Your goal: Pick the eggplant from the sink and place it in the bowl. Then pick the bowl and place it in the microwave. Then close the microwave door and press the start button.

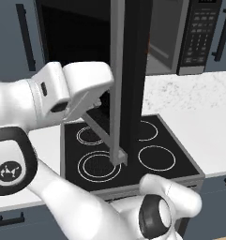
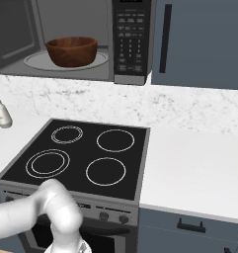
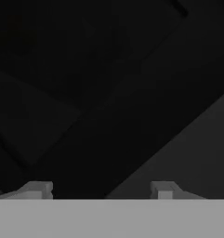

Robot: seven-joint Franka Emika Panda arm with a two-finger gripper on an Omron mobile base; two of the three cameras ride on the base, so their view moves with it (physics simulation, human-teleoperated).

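Bowl in the microwave, door swung open.

Wide grey microwave (image 2: 91, 44) above the black cooktop (image 2: 83, 158), with its door (image 1: 126, 79) standing out edge-on over the burners in the left base view. Reddish-brown bowl (image 2: 71, 51) resting on the round turntable plate (image 2: 39, 61) inside the cavity. Gripper (image 3: 99, 189) up close against dark glass, fingertips (image 3: 39, 189) spread apart with nothing between them. Eggplant too hidden to place. Small pale bottle (image 2: 2, 114) on the counter, left of the cooktop.
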